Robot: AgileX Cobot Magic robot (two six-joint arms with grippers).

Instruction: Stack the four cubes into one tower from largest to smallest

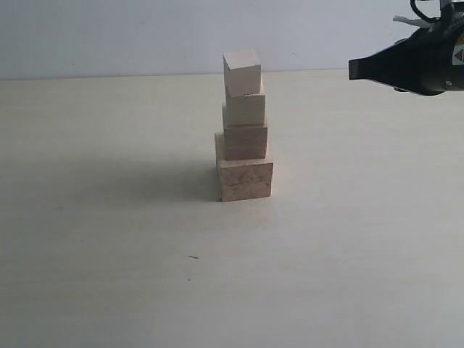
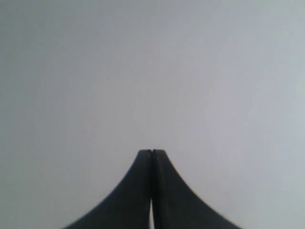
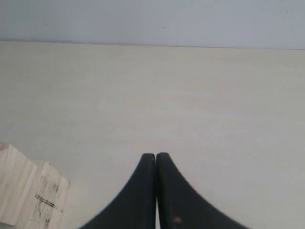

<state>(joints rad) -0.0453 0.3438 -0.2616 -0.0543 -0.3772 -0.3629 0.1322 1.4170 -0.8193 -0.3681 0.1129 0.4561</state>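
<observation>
Tower (image 1: 243,130) of four cubes, standing on the worktop (image 1: 109,275) nearer its far edge: stacking is looking complete. I am holding both jaws pressed together, empty; next move is calling only for retreating clear.

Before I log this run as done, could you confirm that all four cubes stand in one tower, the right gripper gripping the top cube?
The tower is right, but the right gripper holds nothing: the exterior view shows it off to the side, apart from the top cube.

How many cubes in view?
4, all stacked: largest cube at the base, second cube on it, third cube above that, smallest cube on top. None seem hidden.
</observation>
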